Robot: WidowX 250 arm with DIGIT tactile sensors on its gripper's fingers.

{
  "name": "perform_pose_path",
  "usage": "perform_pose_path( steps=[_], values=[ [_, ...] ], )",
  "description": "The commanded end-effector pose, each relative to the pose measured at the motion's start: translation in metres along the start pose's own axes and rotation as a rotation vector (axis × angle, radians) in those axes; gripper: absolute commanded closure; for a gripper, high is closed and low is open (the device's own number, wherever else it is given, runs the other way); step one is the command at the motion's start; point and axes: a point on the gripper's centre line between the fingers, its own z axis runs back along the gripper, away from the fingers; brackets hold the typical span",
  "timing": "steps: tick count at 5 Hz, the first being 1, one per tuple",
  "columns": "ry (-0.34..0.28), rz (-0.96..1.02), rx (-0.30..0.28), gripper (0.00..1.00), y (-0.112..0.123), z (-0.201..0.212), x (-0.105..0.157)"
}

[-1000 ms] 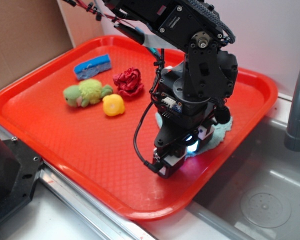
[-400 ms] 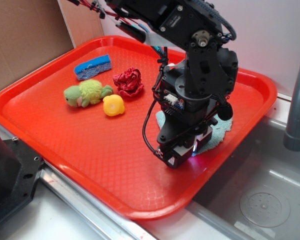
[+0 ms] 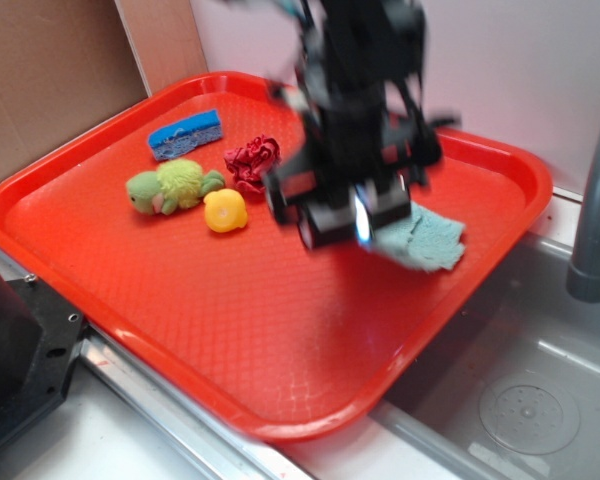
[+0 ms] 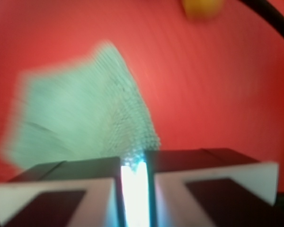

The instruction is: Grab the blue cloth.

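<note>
With its fingers (image 4: 180, 163) pinched nearly shut on a corner of the cloth (image 3: 420, 238), which trails onto the tray (image 3: 280, 330) near the sink-side rim, the gripper (image 3: 345, 215) should lift slowly, keeping its squeeze firm.

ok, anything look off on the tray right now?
Nothing spilled or damaged. The blue cloth hangs pinched by one corner in the claw, part draped on the red tray. The toys sit undisturbed; the arm is motion-blurred.
</note>
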Motion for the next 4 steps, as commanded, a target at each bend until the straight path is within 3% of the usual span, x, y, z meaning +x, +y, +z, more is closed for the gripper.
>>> perform_pose_path(
  steps=[1,2,3,4],
  values=[
    [-0.073,-0.298,-0.052,1.0,-0.006,0.072,0.099],
    [-0.119,-0.426,-0.044,1.0,0.003,0.1,0.118],
    [-0.1,-0.534,-0.031,1.0,0.011,0.11,0.129],
    [-0.118,-0.603,-0.06,1.0,0.022,0.12,0.141]
  ],
)
